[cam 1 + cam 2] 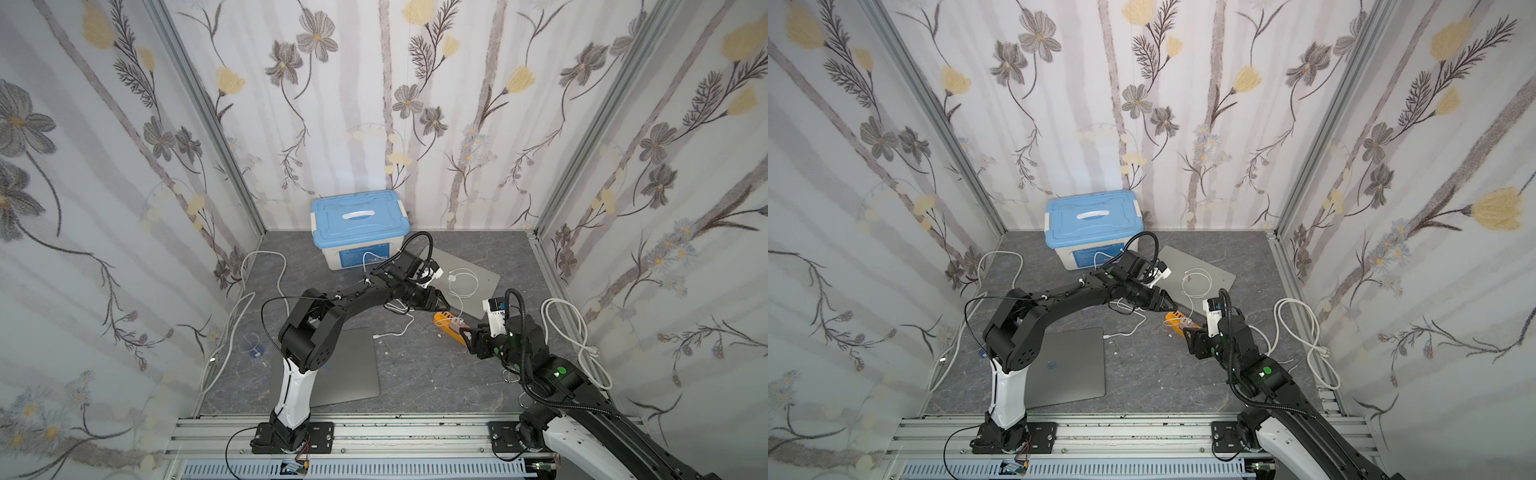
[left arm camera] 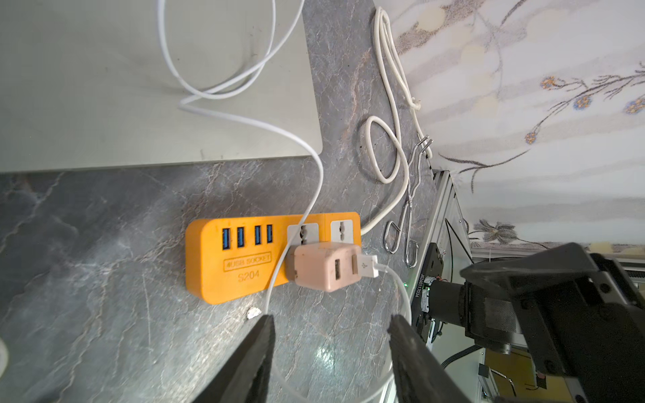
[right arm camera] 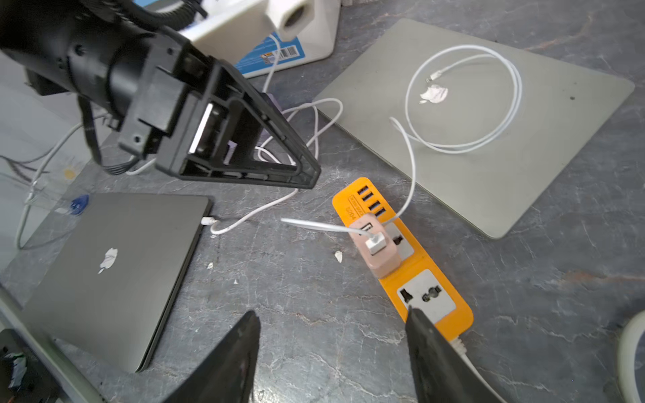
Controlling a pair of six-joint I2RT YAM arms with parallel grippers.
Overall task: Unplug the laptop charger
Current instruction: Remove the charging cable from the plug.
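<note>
Left wrist view: charger [image 2: 326, 267] sits plugged into the power strip [image 2: 216, 265] just ahead of my open, empty left fingers [image 2: 254, 352]; right fingers [image 3: 432, 352], open too, hover at its end.

Grey marbled tabletop [image 1: 415, 374] is carrying everything. Orange power strip [image 2: 209, 268] is lying just ahead of the right hand [image 3: 331, 312]. Dark laptop [image 3: 111, 272] is sitting to that hand's left, silver laptop [image 3: 523, 157] beyond the strip, blue-lidded box [image 1: 359, 226] farther back. White cord [image 1: 569, 332] is looping to the hand's right.
</note>
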